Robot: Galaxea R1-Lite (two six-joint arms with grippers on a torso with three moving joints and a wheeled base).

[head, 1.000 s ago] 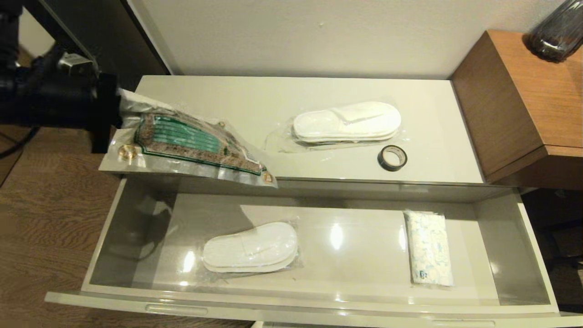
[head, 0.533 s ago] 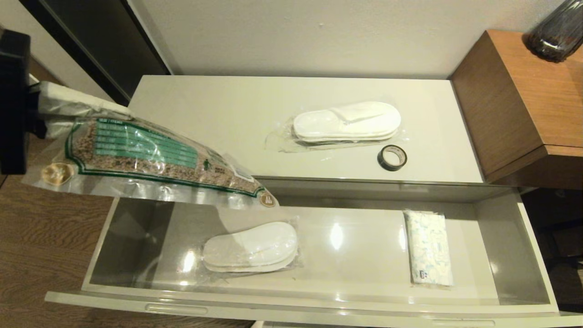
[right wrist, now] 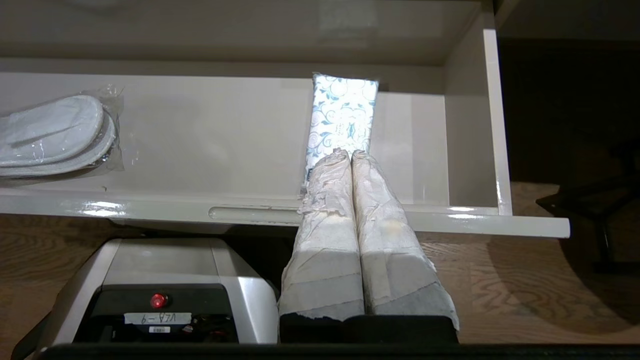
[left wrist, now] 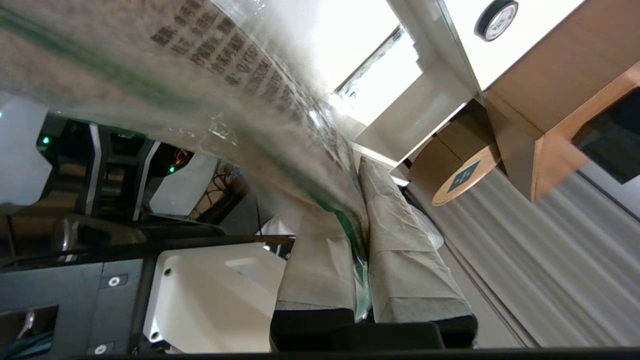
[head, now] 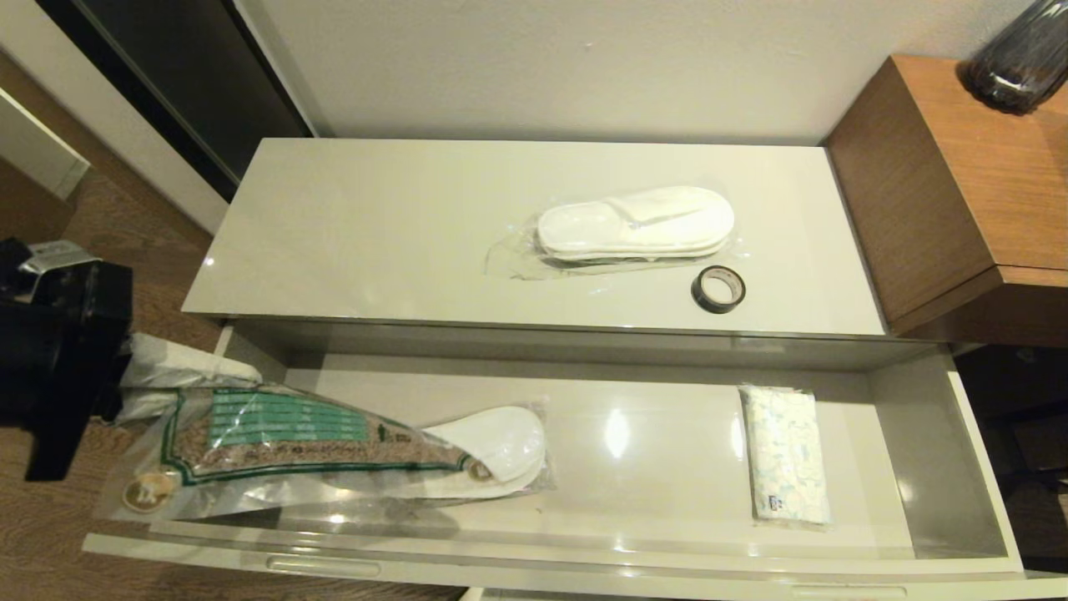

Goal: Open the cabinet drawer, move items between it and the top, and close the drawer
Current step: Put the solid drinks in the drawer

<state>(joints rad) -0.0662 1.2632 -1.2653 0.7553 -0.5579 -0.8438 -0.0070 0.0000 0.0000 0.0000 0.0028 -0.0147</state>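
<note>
The cabinet drawer [head: 959,467] stands pulled open below the top [head: 359,234]. My left gripper [head: 192,376] is at the drawer's left end, shut on the edge of the brown-and-green packet [head: 284,446]. The packet stretches across the drawer's left part and covers half of a wrapped white slipper pair [head: 505,438]. In the left wrist view the packet [left wrist: 200,65] runs out from between the taped fingers [left wrist: 410,260]. Another slipper pair [head: 634,221] and the black tape roll [head: 718,289] lie on the top. My right gripper [right wrist: 350,155] is shut and empty, in front of the drawer's front edge.
A blue-and-white patterned pack [head: 786,455] lies in the drawer's right part. The brown wooden side unit [head: 959,184] with a dark vase [head: 1022,54] stands at the right. My base [right wrist: 165,285] sits below the drawer front.
My left gripper has carried the packet off the top's left end, toward me. The packet now hangs over the drawer's left part and the slippers there. The right arm is still.
</note>
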